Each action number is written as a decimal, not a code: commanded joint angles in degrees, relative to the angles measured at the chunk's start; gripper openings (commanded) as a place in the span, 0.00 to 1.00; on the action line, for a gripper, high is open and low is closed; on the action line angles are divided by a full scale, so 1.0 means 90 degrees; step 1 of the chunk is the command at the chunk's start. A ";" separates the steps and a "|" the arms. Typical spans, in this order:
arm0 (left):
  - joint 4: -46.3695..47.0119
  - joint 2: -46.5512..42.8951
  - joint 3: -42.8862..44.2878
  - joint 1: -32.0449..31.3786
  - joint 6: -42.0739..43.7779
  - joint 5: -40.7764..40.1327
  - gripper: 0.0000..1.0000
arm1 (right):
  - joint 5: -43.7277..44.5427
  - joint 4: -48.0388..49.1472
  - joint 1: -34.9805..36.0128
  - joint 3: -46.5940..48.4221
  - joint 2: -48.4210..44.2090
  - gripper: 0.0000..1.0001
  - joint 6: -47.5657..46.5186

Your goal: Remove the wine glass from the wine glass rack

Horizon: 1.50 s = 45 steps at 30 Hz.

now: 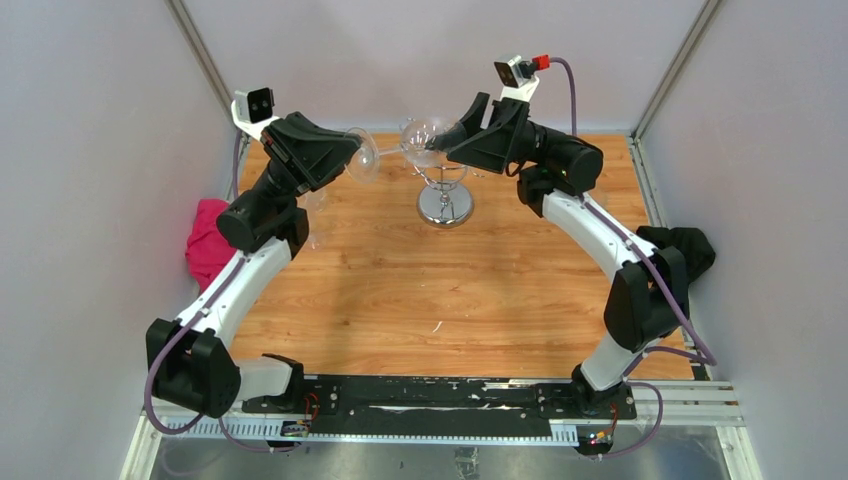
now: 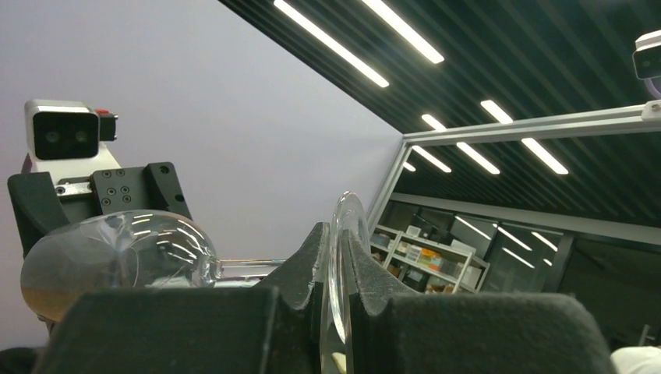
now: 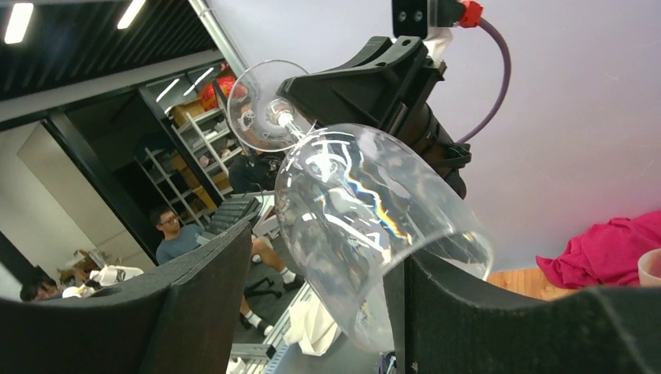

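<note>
- My left end effector (image 1: 352, 158) is clenched on the round foot of the wine glass (image 1: 418, 133). In my left wrist view the foot shows only as a thin edge pinched between the pads.
- The wine glass lies on its side in the air above the rack (image 1: 445, 200), its stem running between my two arms.
- My right end effector (image 1: 440, 140) stands wide open around the bowl. There is a gap on one side, and the other side is hidden behind the glass.
- From above, the bowl overlaps the rack's wire top, so I cannot tell whether they touch.
- A pale rim (image 3: 651, 269) is cut off at the edge of my right wrist view.
- Any lettering on the distant shelves (image 2: 425, 257) is too small to read.
- The table (image 1: 420, 290) is light wood grain, with a pink cloth (image 1: 207, 240) at its left edge and a black cloth (image 1: 690, 245) at its right.
- Pale grey walls (image 1: 90, 150) surround it.
- Beyond are a dark slatted ceiling with strip lights (image 2: 327, 43) and a seated person (image 3: 175, 238) in glasses.
</note>
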 commanded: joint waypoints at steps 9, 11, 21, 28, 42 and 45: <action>0.0303 -0.0025 -0.0094 -0.0040 0.0162 -0.0141 0.00 | -0.0144 0.0526 0.0448 0.0425 -0.0183 0.59 -0.0310; 0.0304 0.0037 -0.0164 -0.0042 0.0166 -0.0136 0.00 | -0.0109 0.0526 0.0451 0.0425 -0.0226 0.56 -0.0325; 0.0308 0.0141 -0.0367 -0.0042 0.0254 -0.0095 0.00 | -0.0048 0.0517 0.0470 0.0195 -0.0659 0.37 -0.0444; 0.0305 0.0176 -0.0432 -0.0041 0.0254 -0.0077 0.00 | -0.0030 0.0516 0.0470 0.0012 -0.0872 0.13 -0.0453; 0.0294 -0.0087 -0.0347 -0.0039 0.0264 0.0080 0.11 | 0.0229 0.0442 0.0465 -0.0093 -0.0524 0.00 -0.0103; 0.0294 -0.0152 -0.0347 -0.0037 0.0273 0.0119 0.24 | 0.0304 0.0451 0.0469 -0.0194 -0.0557 0.00 -0.0116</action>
